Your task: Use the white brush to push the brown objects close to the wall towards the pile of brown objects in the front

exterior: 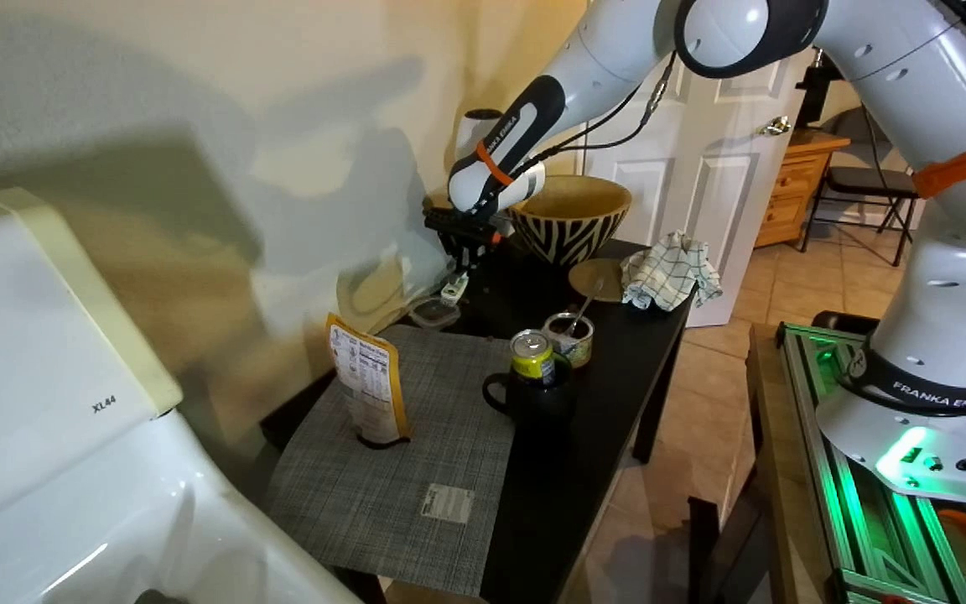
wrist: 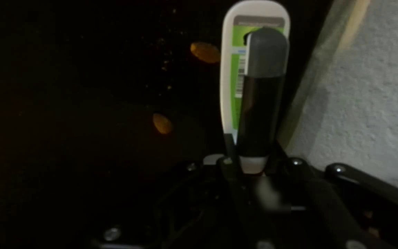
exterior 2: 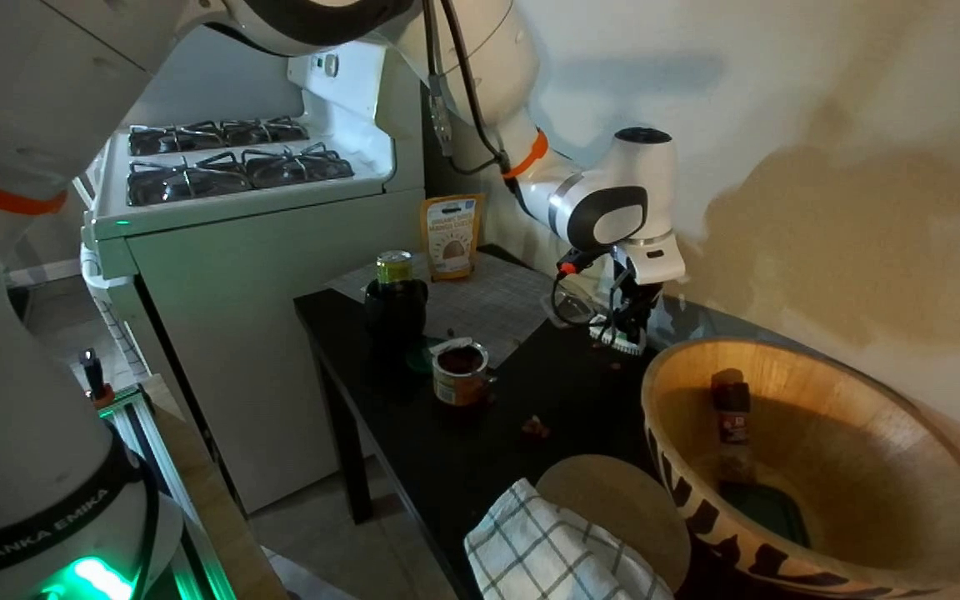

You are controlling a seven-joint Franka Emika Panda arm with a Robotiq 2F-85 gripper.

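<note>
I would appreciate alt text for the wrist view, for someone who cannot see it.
A gripper holds a green-labelled white brush over a dark tabletop, near a rough, pale wall at right. Two brown pieces lie left of the brush, the upper one nearer.

Warm light washes the cream wall (exterior: 307,172) in an exterior view, where large, soft-edged shadows overlap. A green light (exterior: 901,451) burns out to white on the robot's base (exterior: 944,428) in both exterior views, and glare streaks the glossy stove (exterior: 114,470). The wrist view is dim, its tabletop (wrist: 81,138) nearly black, the gripper (wrist: 254,150) dark and blurred.
</note>
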